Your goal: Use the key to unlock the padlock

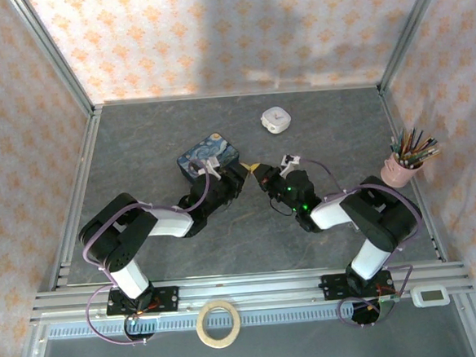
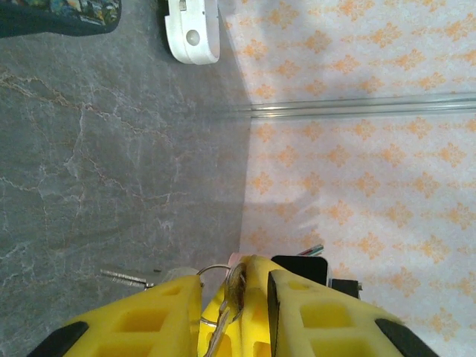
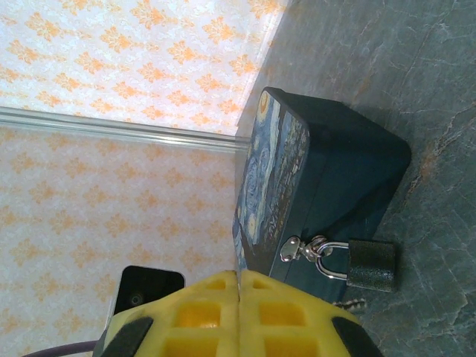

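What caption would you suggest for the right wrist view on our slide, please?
Closed yellow fingers facing a small dark padlock hung on the latch of a blue painted tin.

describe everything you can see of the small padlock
The small dark grey metal padlock has a blocky, textured body and a shiny silver shackle. The shackle looks closed, looped through the silver latch on the blue painted tin. Its body appears to rest beside the tin's side on the grey stone-patterned table.

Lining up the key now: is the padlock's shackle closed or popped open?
Closed. In the right wrist view the padlock has both shackle legs seated in its body, looped through the latch of the blue tin.
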`<state>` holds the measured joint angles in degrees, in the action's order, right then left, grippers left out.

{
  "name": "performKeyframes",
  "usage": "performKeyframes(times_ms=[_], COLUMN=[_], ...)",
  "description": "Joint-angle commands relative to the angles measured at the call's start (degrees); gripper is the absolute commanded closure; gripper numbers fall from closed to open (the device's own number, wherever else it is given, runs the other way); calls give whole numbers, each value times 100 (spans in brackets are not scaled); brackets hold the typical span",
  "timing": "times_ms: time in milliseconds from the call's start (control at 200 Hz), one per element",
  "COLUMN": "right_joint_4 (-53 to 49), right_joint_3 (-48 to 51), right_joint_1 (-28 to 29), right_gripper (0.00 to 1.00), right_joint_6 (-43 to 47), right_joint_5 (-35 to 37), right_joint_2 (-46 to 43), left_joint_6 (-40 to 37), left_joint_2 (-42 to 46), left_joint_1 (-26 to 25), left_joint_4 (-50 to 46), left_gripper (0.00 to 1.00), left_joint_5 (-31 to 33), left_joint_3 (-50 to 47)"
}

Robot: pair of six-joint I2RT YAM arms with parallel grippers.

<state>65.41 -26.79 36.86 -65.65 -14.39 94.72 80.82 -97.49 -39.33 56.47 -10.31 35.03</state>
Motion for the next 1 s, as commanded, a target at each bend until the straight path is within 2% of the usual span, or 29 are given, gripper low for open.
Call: performKeyframes(times_ms=[0, 135, 300, 405, 440, 525, 621, 711, 831, 911, 996], right_joint_4=[217, 203, 176, -4, -140, -453, -1052, -1948, -2694, -3091, -3337], right_joint_3=[-47, -37, -11, -2, -2, -23, -214, -550, -821, -968, -993], right_joint_1=[49, 49, 49, -45, -146, -702, -1352, -1770, -1944, -1940, -1954], right_gripper=[100, 100, 100, 100, 92, 70, 62, 60, 60, 60, 62], right_joint_6=[-70, -106, -96, 171, 342, 931, 1728, 2565, 3464, 3936, 4266], right_joint_5=[143, 180, 202, 71, -73, -871, -2194, -3302, -4391, -4878, -5028], right_joint_2=[33, 24, 5, -141, -242, -468, -648, -722, -902, -1055, -1292], left_joint_6=[140, 154, 123, -21, -127, -622, -1412, -2299, -3560, -4381, -5198], left_joint_2=[-94, -106, -75, -31, 17, 157, 268, 318, 309, 284, 267], left_joint_1=[-66, -66, -73, -21, 47, 350, 743, 987, 1135, 1177, 1219], left_joint_4=[382, 430, 440, 367, 336, 141, -554, -1474, -2802, -3676, -4482], left_gripper=[71, 73, 100, 100, 100, 100, 100, 100, 100, 100, 100], left_joint_5=[-168, -156, -159, -253, -341, -901, -1873, -2752, -3689, -4159, -4507], left_joint_3=[40, 22, 22, 31, 14, 61, 386, 838, 1532, 1957, 2305])
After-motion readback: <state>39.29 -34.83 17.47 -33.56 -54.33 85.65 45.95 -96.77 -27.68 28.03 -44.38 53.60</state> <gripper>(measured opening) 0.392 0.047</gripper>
